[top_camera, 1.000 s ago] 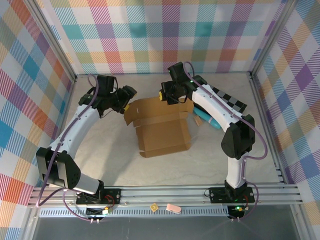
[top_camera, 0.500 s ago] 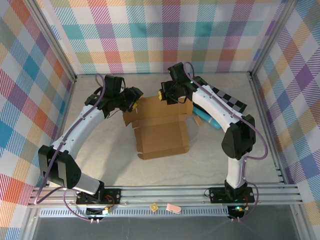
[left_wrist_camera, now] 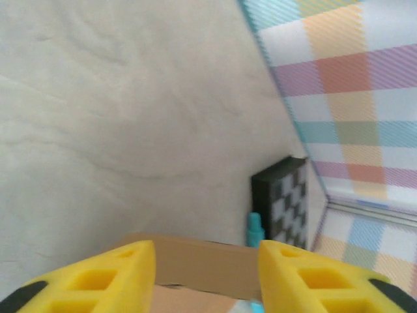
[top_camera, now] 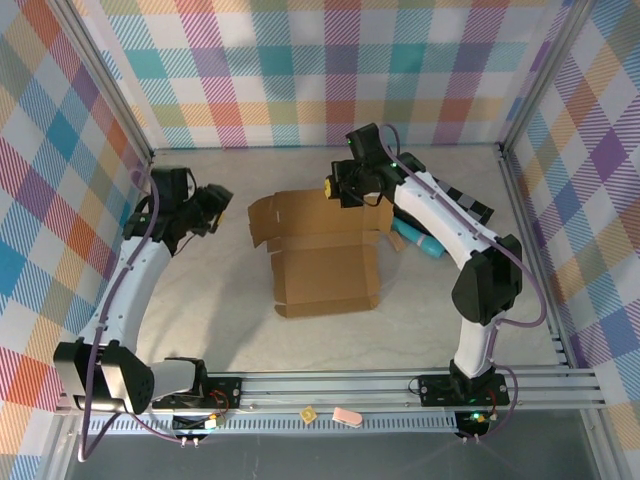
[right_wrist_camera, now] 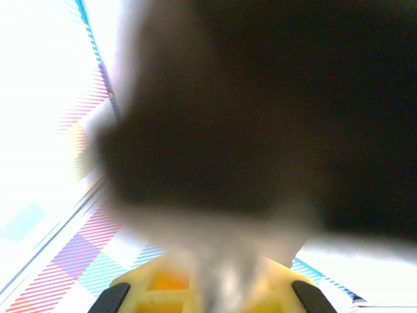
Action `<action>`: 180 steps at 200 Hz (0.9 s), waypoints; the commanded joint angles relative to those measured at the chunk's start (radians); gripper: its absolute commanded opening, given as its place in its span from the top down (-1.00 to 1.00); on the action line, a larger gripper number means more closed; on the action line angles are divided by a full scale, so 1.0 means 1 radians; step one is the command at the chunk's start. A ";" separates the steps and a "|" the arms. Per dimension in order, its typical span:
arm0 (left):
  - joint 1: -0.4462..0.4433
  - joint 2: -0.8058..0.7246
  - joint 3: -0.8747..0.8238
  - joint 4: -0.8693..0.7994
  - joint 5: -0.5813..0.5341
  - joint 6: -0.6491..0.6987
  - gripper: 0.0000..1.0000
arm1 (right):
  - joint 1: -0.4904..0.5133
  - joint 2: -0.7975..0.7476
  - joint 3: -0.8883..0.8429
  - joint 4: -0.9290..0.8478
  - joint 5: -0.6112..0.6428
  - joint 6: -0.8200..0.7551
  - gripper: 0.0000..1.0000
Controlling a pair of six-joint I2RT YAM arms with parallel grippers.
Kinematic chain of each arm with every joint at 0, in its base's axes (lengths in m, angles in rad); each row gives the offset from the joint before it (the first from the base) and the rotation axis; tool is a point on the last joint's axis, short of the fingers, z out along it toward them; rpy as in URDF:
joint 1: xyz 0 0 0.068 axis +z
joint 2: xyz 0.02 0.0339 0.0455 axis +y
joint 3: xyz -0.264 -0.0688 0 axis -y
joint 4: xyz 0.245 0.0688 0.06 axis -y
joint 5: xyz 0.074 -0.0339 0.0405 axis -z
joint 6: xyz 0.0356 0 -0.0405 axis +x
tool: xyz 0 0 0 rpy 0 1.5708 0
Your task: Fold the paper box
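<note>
Tabletop [top_camera: 200, 290] of pale marbled beige inside plaid walls [top_camera: 300, 70], paper box [top_camera: 325, 270] mid-table, partly folded. Left gripper [top_camera: 214, 198] released, well apart from it; right gripper [top_camera: 333, 192] clenched at its far edge. From the left wrist, checkered board [left_wrist_camera: 283, 202] beyond the box; from the right wrist, dark blur.

Overhead view comes through bright, even and sharp, with only soft shadows on the table [top_camera: 200, 320]. The left wrist picture is hazy, its yellow fingers [left_wrist_camera: 98, 280] blurred. The right wrist picture glares white on the left, with a dark smear [right_wrist_camera: 260, 117] wholly out of focus.
</note>
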 commanded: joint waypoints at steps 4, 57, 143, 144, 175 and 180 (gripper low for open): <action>0.016 0.018 -0.083 0.029 0.044 0.037 0.40 | -0.019 -0.020 -0.021 0.041 -0.027 -0.016 1.00; 0.020 0.078 -0.340 0.364 0.210 -0.078 0.85 | -0.030 -0.031 -0.081 0.113 -0.032 0.006 1.00; -0.002 0.257 -0.547 0.899 0.280 -0.319 0.73 | -0.045 0.004 0.018 -0.015 -0.047 0.218 1.00; -0.002 0.259 -0.550 0.906 0.280 -0.322 0.73 | -0.045 0.005 0.021 -0.016 -0.047 0.220 1.00; -0.012 0.309 -0.588 1.104 0.264 -0.403 0.62 | -0.067 0.039 0.104 -0.105 -0.070 0.228 1.00; -0.013 0.315 -0.582 1.117 0.264 -0.406 0.61 | -0.068 0.041 0.105 -0.106 -0.074 0.231 1.00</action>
